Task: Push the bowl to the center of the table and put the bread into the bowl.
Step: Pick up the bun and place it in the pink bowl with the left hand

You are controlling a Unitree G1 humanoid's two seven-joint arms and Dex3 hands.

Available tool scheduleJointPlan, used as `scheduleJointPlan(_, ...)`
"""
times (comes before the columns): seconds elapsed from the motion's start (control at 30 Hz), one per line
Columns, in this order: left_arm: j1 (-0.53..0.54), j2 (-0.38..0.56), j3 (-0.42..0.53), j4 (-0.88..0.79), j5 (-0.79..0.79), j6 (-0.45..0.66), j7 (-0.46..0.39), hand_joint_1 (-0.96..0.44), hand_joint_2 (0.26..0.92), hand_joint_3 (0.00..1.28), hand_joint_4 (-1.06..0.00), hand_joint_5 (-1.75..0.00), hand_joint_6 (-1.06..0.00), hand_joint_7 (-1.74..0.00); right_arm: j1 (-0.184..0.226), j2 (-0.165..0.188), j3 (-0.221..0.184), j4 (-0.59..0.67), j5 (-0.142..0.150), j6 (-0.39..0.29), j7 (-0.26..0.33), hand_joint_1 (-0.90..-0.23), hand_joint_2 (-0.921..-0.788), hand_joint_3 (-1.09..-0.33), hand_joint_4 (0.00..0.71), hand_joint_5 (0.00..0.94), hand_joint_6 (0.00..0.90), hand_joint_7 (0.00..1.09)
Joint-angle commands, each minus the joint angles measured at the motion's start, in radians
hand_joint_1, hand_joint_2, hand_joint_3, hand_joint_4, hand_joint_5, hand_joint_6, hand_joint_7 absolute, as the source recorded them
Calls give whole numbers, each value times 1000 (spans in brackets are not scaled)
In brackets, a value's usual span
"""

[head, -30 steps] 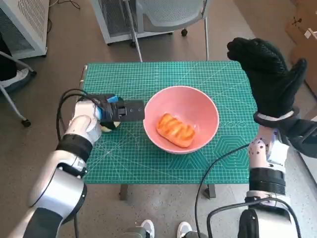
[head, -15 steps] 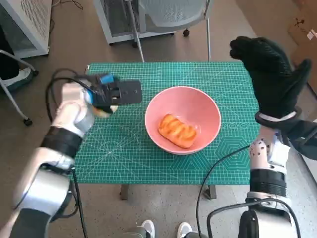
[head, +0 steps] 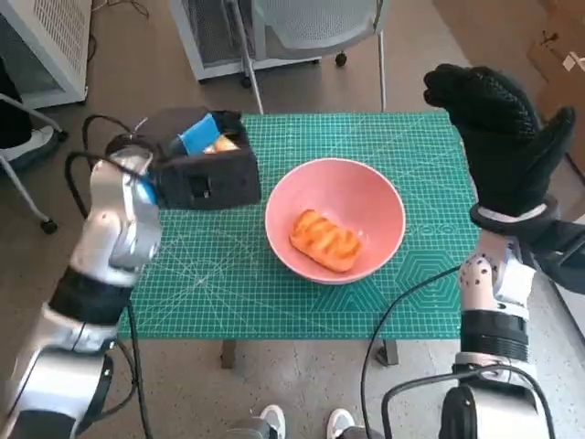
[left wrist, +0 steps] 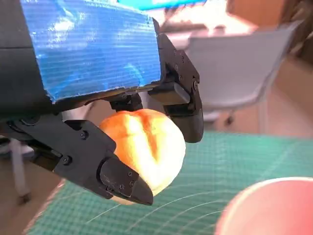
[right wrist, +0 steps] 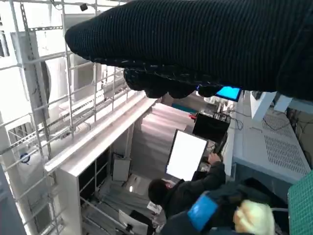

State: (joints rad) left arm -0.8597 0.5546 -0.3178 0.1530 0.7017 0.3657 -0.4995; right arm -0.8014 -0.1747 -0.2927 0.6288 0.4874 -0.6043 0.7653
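A pink bowl (head: 366,187) stands about mid-table on the green cutting mat (head: 274,302), with one glazed bread (head: 324,240) lying inside it. My left hand (head: 201,174) is raised above the mat's far left part, left of the bowl. It grips a second, round pale bread (head: 222,142), seen close in the left wrist view as a roll (left wrist: 146,147) pinched between black fingers (left wrist: 183,105), with the bowl's rim (left wrist: 274,205) low to one side. My gloved right hand (head: 498,137) is lifted high at the table's right edge, holding nothing.
A grey chair (head: 311,23) and a white cabinet (head: 46,37) stand beyond the table's far edge. A black cable (head: 402,302) crosses the near right corner. Shoe tips (head: 274,422) show below the front edge. A seated person (right wrist: 190,191) appears in the right wrist view.
My left hand has risen from the mat's left side, carrying the round bread up and toward the camera. The bowl, its bread and my right hand have stayed put.
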Motion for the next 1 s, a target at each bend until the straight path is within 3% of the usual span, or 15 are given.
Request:
scheduleJointPlan(0.03, 55, 32, 74, -338, 16, 59, -57, 2, 900, 36, -761, -1181, -730, -963, 17, 10, 3, 29, 8, 9, 16, -646, -921, -732, 348, 2, 463, 3)
scheduleJointPlan(0.2, 44, -1, 51, -405, 6, 52, -87, 3, 904, 34, -762, -1108, -702, -1067, 18, 11, 4, 25, 8, 9, 16, -644, -921, -733, 349, 2, 464, 3)
scheduleJointPlan(0.5, -3, -115, -73, -337, 23, 9, -92, 3, 919, 39, -732, -1146, -655, -1110, 22, 10, 3, 21, 10, 10, 22, -644, -921, -736, 349, 2, 465, 3)
scheduleJointPlan(0.73, -43, -191, -159, -181, 43, -87, -41, 3, 919, 40, -734, -1152, -649, -1117, 38, 7, 3, -3, 14, 19, 19, -642, -921, -742, 349, 1, 465, 2)
scheduleJointPlan(1.0, -102, -233, -210, 12, 59, -170, -38, 3, 919, 43, -752, -1139, -625, -1135, 61, 2, 6, -40, 10, 28, 2, -640, -921, -744, 353, 2, 472, 5)
